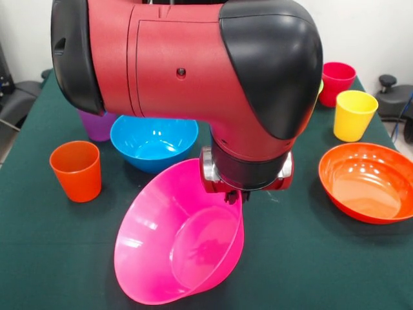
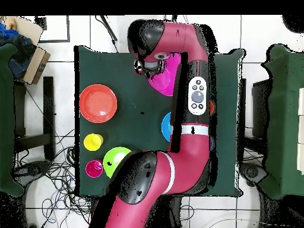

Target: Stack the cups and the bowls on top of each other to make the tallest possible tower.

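Tilting steeply, the large pink bowl [image 1: 181, 239] hangs by its right rim from the gripper [image 1: 231, 194], its open side turned toward the front camera and its lower edge near the worktop [image 1: 303, 258] at about 6 o'clock in that view. You have the gripper closed on that rim; the fingers themselves are mostly hidden under the wrist. This looks like the carry step: the widest bowl lifted, not yet set down as a base or a layer.

Around it, the blue bowl [image 1: 153, 142] sits at 11 o'clock just beyond the pink one, with the orange cup [image 1: 77, 170] and purple cup [image 1: 98, 125] further toward 10. The orange bowl [image 1: 368, 182] lies at 3 o'clock, the yellow cup [image 1: 353, 115] and red cup [image 1: 337, 83] toward 2.

Next you should level the bowl and pick a free spot, judging clearance from the blue bowl.
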